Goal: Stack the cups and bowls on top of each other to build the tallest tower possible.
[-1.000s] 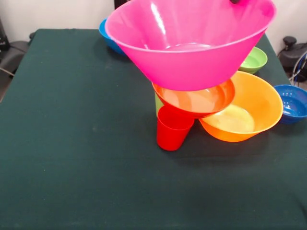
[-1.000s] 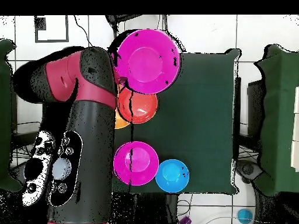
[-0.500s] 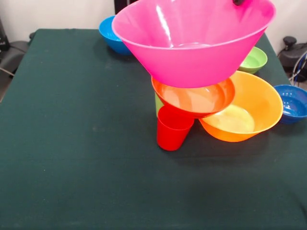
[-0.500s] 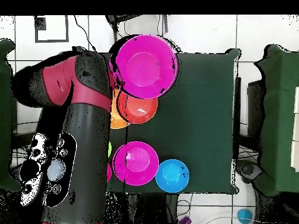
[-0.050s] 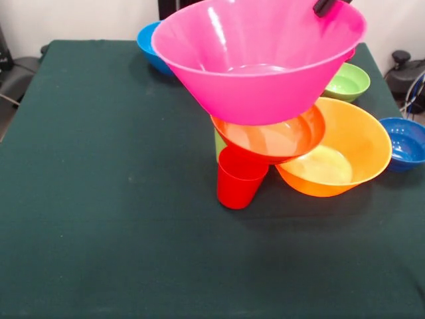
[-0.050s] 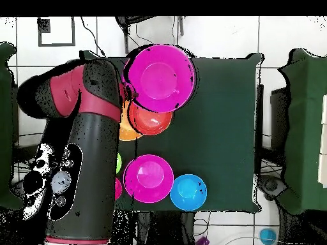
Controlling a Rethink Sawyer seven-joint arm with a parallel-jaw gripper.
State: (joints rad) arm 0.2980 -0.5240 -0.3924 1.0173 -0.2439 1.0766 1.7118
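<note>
While no writing shows, big pink bowl (image 5: 259,63) hangs above red-orange bowl (image 5: 272,138).

We count two big pink bowls (image 5: 259,63) (image 6: 148,178), one big orange bowl (image 5: 345,156), one red-orange bowl (image 5: 272,136), one light blue bowl (image 6: 188,192), one green bowl (image 5: 346,82) and one dark blue bowl (image 5: 405,143). We count two cups: one red cup (image 5: 238,179), one lime green cup (image 5: 220,143).
</note>
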